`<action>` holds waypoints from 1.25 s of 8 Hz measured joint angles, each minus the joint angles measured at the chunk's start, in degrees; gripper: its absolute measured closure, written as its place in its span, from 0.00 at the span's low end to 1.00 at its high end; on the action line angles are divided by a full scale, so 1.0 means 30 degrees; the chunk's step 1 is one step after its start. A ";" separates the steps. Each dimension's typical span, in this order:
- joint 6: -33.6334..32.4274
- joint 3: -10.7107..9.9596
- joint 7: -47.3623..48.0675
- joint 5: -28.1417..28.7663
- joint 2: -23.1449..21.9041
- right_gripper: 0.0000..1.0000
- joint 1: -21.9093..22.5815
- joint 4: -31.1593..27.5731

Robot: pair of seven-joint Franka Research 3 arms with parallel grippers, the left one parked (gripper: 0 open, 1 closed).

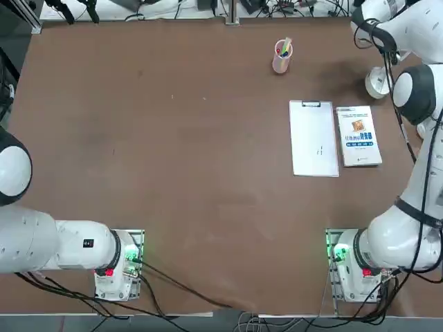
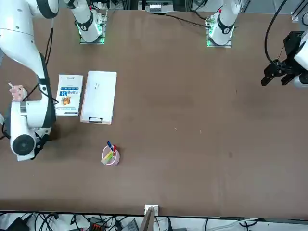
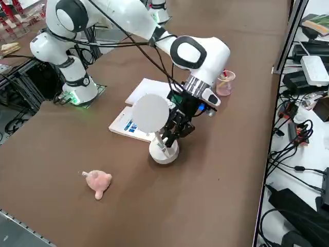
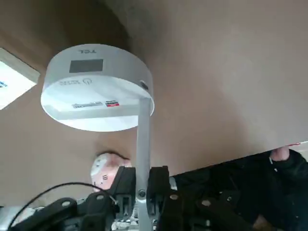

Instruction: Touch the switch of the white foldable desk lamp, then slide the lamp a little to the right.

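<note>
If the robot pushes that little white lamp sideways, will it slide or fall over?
Probably slide: the white foldable desk lamp sits on a broad round base. A push up where the right gripper sits at its thin arm might tip it, since the wide head sits high.

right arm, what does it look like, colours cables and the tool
The right arm has glossy white rounded shells with dark grey joint rings and round grey end caps. Black cables run loosely along it. Its base glows green with a red part beside it. The tool is black, below a silver wrist ring with small blue and green fittings.
</note>
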 joint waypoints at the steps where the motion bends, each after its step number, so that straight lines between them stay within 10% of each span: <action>1: -0.0069 -0.0009 0.0321 0.0035 0.0001 0.85 -0.0028 0.0001; 10: -0.0173 -0.0305 0.1629 -0.0143 0.1022 0.83 -0.0154 -0.0014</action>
